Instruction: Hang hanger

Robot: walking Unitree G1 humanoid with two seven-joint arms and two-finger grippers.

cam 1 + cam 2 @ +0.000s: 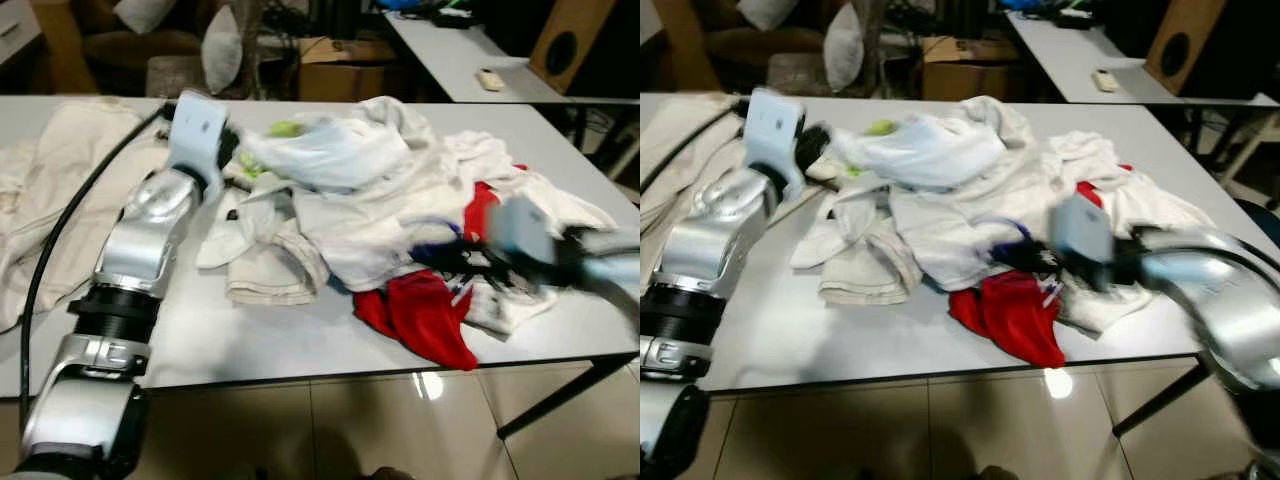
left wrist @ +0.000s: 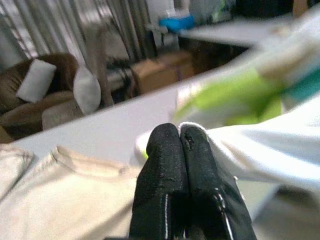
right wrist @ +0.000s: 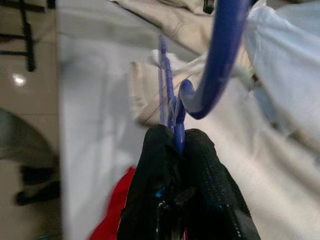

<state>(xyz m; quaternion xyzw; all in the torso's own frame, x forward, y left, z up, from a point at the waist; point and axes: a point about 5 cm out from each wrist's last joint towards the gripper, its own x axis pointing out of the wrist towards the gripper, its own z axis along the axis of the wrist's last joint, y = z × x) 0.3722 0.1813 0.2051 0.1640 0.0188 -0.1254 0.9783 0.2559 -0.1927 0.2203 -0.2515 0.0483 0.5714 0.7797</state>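
The right tool (image 3: 176,142) is clamped on the blue hanger (image 3: 220,55) just below its hook, over the red garment (image 1: 425,310) at the counter (image 1: 260,345) edge. The left tool (image 2: 179,137), fingers pressed together, grips the white shirt (image 1: 330,150). Risk: the thin hanger slips from the pinch or snags the clothes pile as it lifts.

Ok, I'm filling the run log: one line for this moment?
right tool: shut on blue hanger | left tool: shut on white garment | clothes pile: on table
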